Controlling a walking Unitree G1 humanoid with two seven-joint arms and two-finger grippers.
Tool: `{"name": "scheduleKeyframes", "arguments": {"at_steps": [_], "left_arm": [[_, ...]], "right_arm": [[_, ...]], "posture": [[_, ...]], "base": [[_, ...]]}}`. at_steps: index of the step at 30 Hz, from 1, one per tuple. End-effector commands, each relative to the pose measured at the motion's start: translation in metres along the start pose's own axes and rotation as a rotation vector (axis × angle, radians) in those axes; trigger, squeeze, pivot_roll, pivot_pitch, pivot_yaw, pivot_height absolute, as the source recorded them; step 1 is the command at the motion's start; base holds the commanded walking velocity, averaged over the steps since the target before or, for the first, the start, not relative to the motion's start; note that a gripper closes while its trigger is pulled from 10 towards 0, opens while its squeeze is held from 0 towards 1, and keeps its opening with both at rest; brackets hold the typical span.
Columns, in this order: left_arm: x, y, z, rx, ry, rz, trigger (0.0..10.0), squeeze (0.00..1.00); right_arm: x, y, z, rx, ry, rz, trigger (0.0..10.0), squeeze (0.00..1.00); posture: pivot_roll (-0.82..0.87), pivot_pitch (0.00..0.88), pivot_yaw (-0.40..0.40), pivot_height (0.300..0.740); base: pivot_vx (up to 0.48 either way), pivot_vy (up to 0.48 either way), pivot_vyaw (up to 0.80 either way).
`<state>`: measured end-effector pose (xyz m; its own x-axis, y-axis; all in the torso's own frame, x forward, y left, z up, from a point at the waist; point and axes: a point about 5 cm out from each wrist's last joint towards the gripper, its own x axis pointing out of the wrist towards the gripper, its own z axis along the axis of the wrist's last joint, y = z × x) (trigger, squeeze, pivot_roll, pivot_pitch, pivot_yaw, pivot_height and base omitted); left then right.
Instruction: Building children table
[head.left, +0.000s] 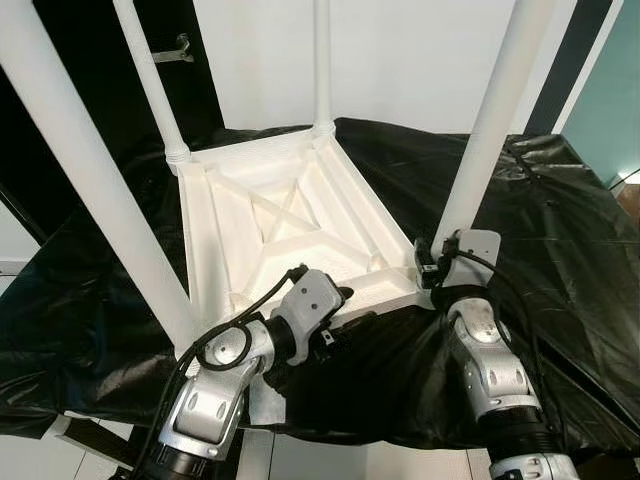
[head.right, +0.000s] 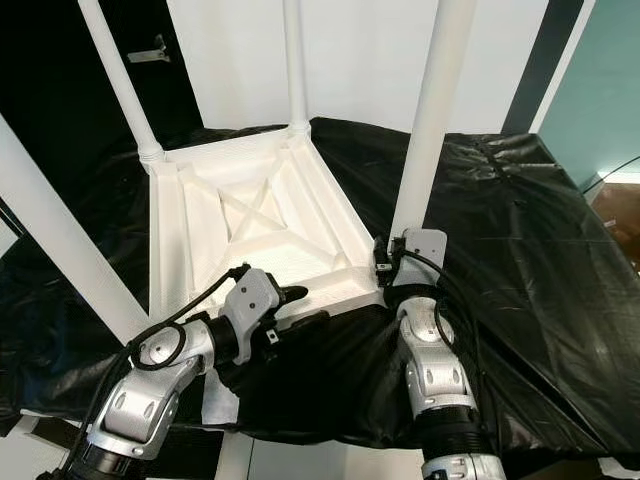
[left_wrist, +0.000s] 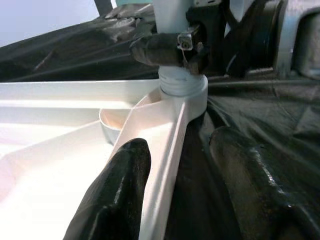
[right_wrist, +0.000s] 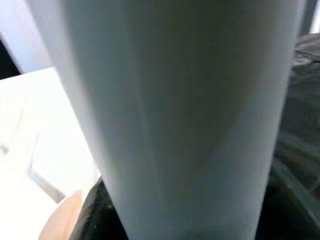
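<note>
A white children's table (head.left: 290, 215) lies upside down on a black sheet, with all its legs standing up. My left gripper (head.left: 338, 308) is at the near rim (left_wrist: 165, 150). It stands open, one finger (left_wrist: 120, 195) inside the rim and the other outside over the sheet. My right gripper (head.left: 432, 262) is shut on the base of the near right leg (head.left: 480, 150), just above its threaded collar (left_wrist: 182, 87). One of its fingers (left_wrist: 155, 50) wraps round the leg. That leg (right_wrist: 175, 110) stands close before the right wrist camera.
A crinkled black plastic sheet (head.left: 560, 230) covers the work surface and hangs over its near edge. The near left leg (head.left: 90, 170) rises steeply close to my left arm. A white wall (head.left: 400, 60) stands behind, and a black door stands at the back left.
</note>
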<state>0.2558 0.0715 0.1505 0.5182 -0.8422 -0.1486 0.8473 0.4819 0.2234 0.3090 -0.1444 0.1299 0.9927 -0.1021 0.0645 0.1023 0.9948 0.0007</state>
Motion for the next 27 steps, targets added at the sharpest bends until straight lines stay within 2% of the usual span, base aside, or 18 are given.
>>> {"name": "scheduleKeyframes", "arguments": {"at_steps": [1,6,7,11,14,15,18,20,21,22,23,26,27], "left_arm": [[0.0,0.006,-0.002,-0.006,0.007,0.119,10.0,0.0],[0.0,0.007,-0.002,-0.004,0.007,0.115,10.0,0.0],[0.0,0.009,-0.002,0.003,0.009,0.119,10.0,0.0],[0.0,0.01,-0.001,0.007,0.006,0.122,10.0,0.0],[-0.002,0.011,0.0,0.008,0.004,0.127,10.0,0.0],[-0.002,0.011,0.0,0.008,0.004,0.127,10.0,0.0],[-0.002,0.011,0.0,0.009,0.003,0.128,10.0,0.0],[-0.003,0.012,0.001,0.009,0.0,0.129,10.0,0.0],[-0.003,0.012,0.001,0.009,0.0,0.129,10.0,0.0],[-0.003,0.012,0.001,0.009,-0.001,0.13,10.0,0.0],[-0.003,0.012,0.001,0.009,-0.001,0.13,10.0,0.0],[-0.002,0.012,0.001,0.006,-0.005,0.127,10.0,0.0],[-0.002,0.012,0.001,0.006,-0.005,0.127,10.0,0.0]], "right_arm": [[-0.006,0.0,-0.016,0.011,0.076,-0.013,10.0,0.0],[-0.006,-0.006,-0.013,-0.009,0.055,-0.005,10.0,0.0],[-0.007,-0.008,-0.011,-0.017,0.055,-0.013,10.0,1.0],[-0.009,-0.006,-0.006,-0.007,0.035,0.003,10.0,1.0],[-0.012,-0.004,0.009,0.025,-0.041,0.103,10.0,1.0],[-0.012,-0.004,0.009,0.025,-0.041,0.103,10.0,1.0],[-0.013,-0.006,0.011,0.025,-0.056,0.139,10.0,1.0],[-0.015,-0.015,0.014,0.001,-0.074,0.216,10.0,1.0],[-0.015,-0.015,0.014,0.001,-0.074,0.216,10.0,1.0],[-0.017,-0.021,0.014,-0.008,-0.064,0.284,10.0,0.0],[-0.017,-0.021,0.014,-0.008,-0.064,0.284,10.0,0.0],[-0.014,-0.033,0.016,-0.044,-0.05,0.457,10.0,0.0],[-0.014,-0.033,0.016,-0.044,-0.05,0.457,10.0,0.0]], "posture": [[-0.02,0.0,0.02,0.74],[-0.02,0.0,0.019,0.74],[-0.02,0.0,0.017,0.74],[-0.02,0.0,0.013,0.74],[-0.02,0.0,0.01,0.74],[-0.02,0.0,0.01,0.74],[-0.02,0.0,0.01,0.74],[-0.02,0.0,0.011,0.74],[-0.02,0.0,0.011,0.74],[-0.02,0.0,0.013,0.74],[-0.02,0.0,0.013,0.74],[-0.03,0.0,0.016,0.74],[-0.03,0.0,0.016,0.74]], "base": [[0.0,0.0,0.0],[0.0,0.0,0.0],[0.0,0.0,0.0],[0.0,0.0,0.0],[0.0,0.0,0.0],[0.0,0.0,0.0],[0.0,0.0,0.0],[0.0,0.0,0.0],[0.0,0.0,0.0],[0.0,0.0,0.0],[0.0,0.0,0.0],[0.0,0.0,0.0],[0.0,0.0,0.0]]}}
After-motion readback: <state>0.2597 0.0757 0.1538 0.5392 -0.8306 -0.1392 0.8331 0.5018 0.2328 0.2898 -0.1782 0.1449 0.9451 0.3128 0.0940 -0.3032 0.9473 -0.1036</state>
